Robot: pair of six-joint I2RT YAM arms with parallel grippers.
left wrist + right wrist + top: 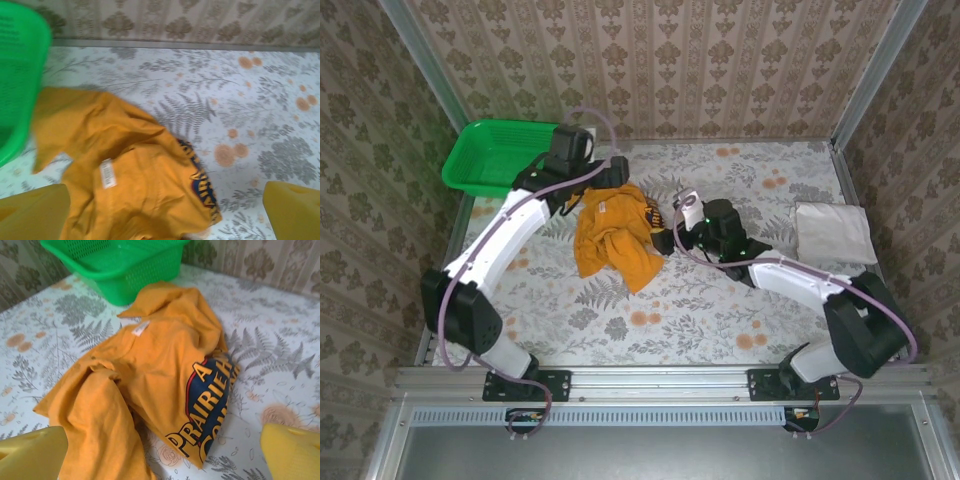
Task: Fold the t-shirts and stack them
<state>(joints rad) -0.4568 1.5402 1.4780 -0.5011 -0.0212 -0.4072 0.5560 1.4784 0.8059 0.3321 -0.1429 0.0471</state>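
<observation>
Left hand (610, 183): open; yellow fingers (31, 212) spread wide in the left wrist view, gripping nothing. It sits over the far edge of the shirt, close to the basket.
Right hand (665, 238): open; fingers (30, 455) set wide apart and gripping nothing. It is at the shirt's right edge, pointing at it.
Mustard-orange t-shirt (612, 238): a crumpled, unfolded heap on the tabletop (720, 320), left of centre, between the two hands. The white neck label (140, 328) faces up. The dark blue chest print (210, 390) is partly folded under; "PRAIRIE" is readable.
White t-shirt (833, 232): a folded flat rectangle at the right edge of the tabletop, well apart from the orange one.
Green mesh basket (485, 160): far left corner, just beyond the orange shirt; whether the two touch is unclear.
</observation>
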